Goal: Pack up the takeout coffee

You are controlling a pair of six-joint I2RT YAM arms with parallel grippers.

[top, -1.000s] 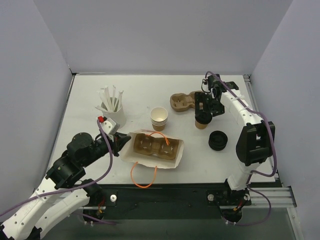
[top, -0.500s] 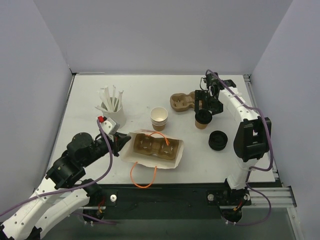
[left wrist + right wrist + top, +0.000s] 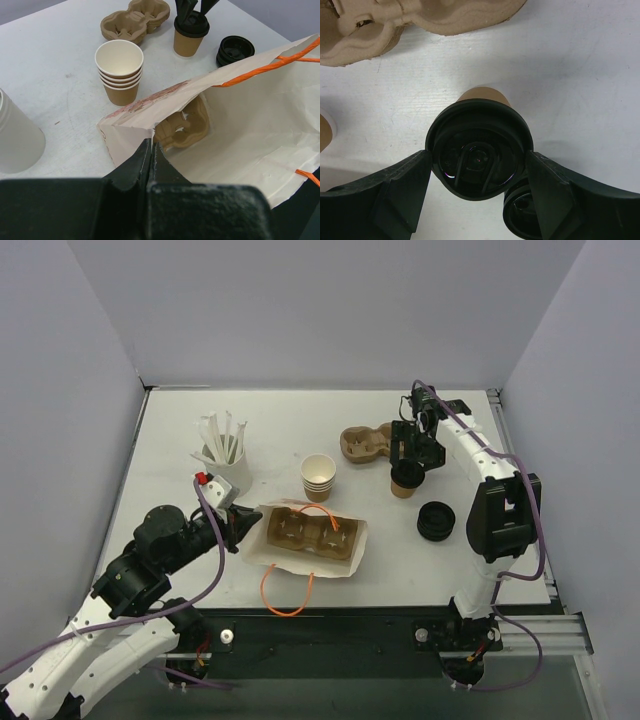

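Observation:
The takeout coffee [image 3: 405, 478], a tan cup with a black lid, is upright at the right of the table, also in the left wrist view [image 3: 190, 32]. My right gripper [image 3: 408, 466] is over it; in the right wrist view its gripper [image 3: 477, 157] has a finger against each side of the lid [image 3: 479, 150]. My left gripper [image 3: 240, 528] is shut on the left edge of the white paper bag [image 3: 350, 555], which stands open upright with orange handles. In the left wrist view the gripper [image 3: 151, 147] pinches the bag's rim [image 3: 125, 125]. A brown cup carrier [image 3: 182, 127] lies inside the bag.
A nested stack of tan cups [image 3: 318, 477] stands behind the bag. A stack of loose black lids [image 3: 436, 521] lies right of the bag. A spare brown carrier [image 3: 362, 443] lies behind the coffee. A white holder with white sticks [image 3: 225, 455] stands at the left.
My right gripper has shifted slightly over the lidded cup and settled around its lid. The left arm and the bag have not moved.

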